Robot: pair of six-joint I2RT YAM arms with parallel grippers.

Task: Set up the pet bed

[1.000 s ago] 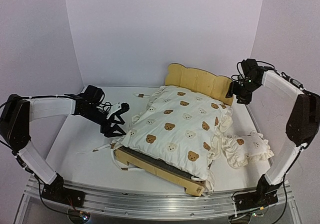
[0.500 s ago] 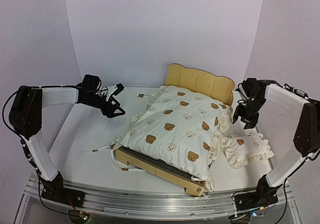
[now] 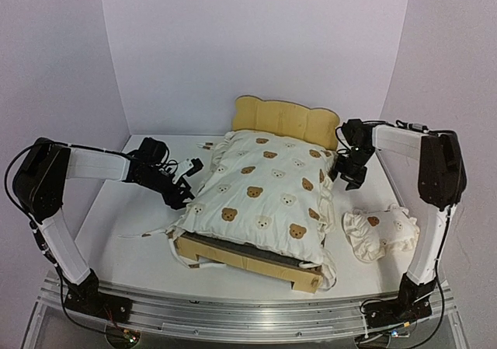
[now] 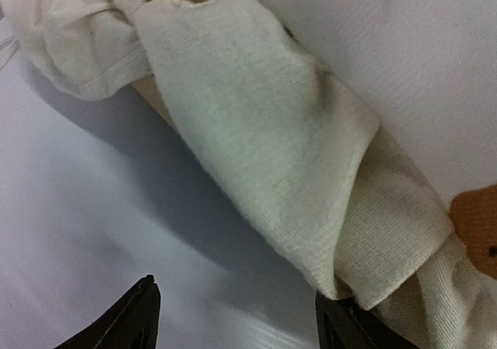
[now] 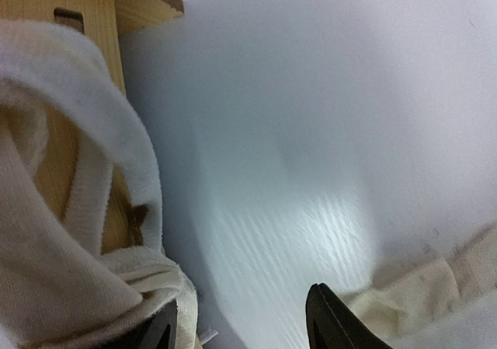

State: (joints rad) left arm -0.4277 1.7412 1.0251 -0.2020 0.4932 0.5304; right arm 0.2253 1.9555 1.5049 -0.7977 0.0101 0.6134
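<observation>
The pet bed (image 3: 284, 120) stands mid-table, its plywood bear-eared headboard at the back and its dark slatted base (image 3: 256, 253) showing at the front. The cream bear-print cushion (image 3: 264, 193) covers it. My left gripper (image 3: 185, 187) is open at the cushion's left edge; in the left wrist view (image 4: 241, 319) its right fingertip (image 4: 342, 326) touches the cushion's ruffle (image 4: 264, 139). My right gripper (image 3: 348, 172) is open at the bed's right side; in the right wrist view (image 5: 241, 326) the wooden frame (image 5: 74, 11) and ruffle (image 5: 93, 131) lie left of it.
The small ruffled bear-print pillow (image 3: 380, 232) lies on the table right of the bed and shows at the lower right of the right wrist view (image 5: 435, 287). Loose cushion ties trail on the table at the left (image 3: 144, 234) and behind (image 3: 208, 143). Walls enclose the back and sides.
The bed with its cushion has shifted left and turned a little. My left gripper came down against the cushion's left edge. My right gripper moved left to the bed's right side.
</observation>
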